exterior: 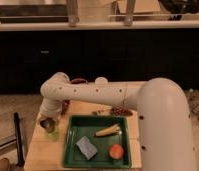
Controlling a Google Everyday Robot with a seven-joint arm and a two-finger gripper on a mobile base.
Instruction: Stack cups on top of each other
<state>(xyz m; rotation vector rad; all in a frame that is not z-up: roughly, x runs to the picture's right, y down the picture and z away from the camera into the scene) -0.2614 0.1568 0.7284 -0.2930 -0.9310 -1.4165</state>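
The gripper (47,119) hangs at the left end of the desk (39,156), at the tip of the white arm (93,92) that reaches across from the right. Directly at the jaws is the dark brown-grey cup (46,123), upright with its greyish inside showing. Just below the jaws, and a touch to their right, stands the lime-green cup (53,134). The dark cup overlaps its rim. Whether it already rests in the green one or hangs just above it cannot be told. The jaws are clamped on the dark cup.

To the right of the jaws lies the green tray (99,142), holding a grey sponge (86,147), a yellowish long item (107,131) and an orange round thing (116,150). None of these belong to the task.

The step in hand looks like the stacking itself: one cup brought over the other. The next move likely calls for a short, straight descent so the dark cup seats squarely. After that comes a release, then a lift straight up so the stack is not dragged along. The green cup looks light, so an off-centre push could tip it or slide it toward the desk edge.
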